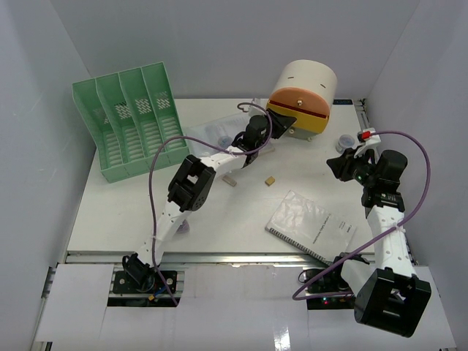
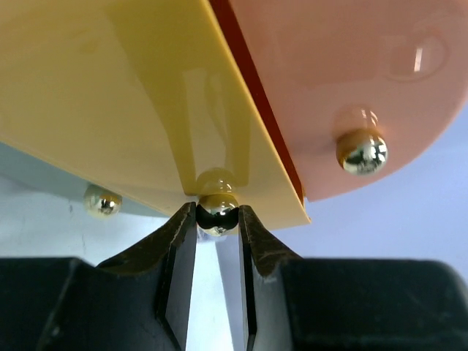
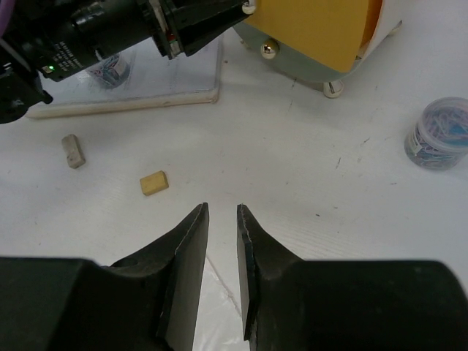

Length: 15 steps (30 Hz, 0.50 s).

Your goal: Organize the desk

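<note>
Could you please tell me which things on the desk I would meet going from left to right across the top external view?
In order: green file rack → grey eraser → tan eraser → paperclip jar.

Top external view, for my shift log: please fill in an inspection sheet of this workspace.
Surface: white desk, lightly scuffed.
Job's things: green file rack far left; storage box far centre; spiral booklet near right.
Clutter: tan eraser, grey eraser, paper-clip tub, clear case.
Grippers: left gripper closed on the yellow drawer's knob; right gripper slightly open, empty.
Cables: purple cables loop along both arms.
Surroundings: white walls.
</note>
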### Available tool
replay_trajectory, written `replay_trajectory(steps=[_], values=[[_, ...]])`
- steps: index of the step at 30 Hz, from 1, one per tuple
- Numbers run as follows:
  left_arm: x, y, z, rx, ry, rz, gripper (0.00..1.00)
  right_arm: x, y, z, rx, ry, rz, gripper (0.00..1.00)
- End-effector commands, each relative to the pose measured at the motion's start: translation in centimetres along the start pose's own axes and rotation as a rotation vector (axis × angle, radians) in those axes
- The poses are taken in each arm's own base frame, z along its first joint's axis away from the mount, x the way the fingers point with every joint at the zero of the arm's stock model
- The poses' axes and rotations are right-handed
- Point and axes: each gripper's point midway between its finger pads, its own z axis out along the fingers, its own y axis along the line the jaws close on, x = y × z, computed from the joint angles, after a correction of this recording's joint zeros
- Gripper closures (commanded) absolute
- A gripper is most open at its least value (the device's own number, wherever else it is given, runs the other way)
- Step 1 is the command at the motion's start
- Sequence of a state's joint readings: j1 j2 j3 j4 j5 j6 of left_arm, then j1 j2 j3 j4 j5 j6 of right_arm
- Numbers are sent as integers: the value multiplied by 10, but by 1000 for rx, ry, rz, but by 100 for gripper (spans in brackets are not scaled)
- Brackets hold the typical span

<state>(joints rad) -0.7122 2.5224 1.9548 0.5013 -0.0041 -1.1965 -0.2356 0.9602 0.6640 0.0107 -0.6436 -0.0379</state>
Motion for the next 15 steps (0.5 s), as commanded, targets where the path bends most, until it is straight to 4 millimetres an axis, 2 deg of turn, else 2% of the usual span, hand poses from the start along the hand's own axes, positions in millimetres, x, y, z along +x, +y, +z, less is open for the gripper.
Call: replay_trajectory(steps=[1,7,13,15], values=[[-7,-48,-47,86,47,75,94,-12,4,-1,-27,-49,-53,72],[0,-50,-67,105,90,97,94,-9,7,-1,-52,-47,-87,71],[1,-50,-76,116,106,79,93,-2,21,-1,-158,-29,-146,62],[1,-51,-79,123,114,78,83,2,38,-4,-268,-18,-169,56]])
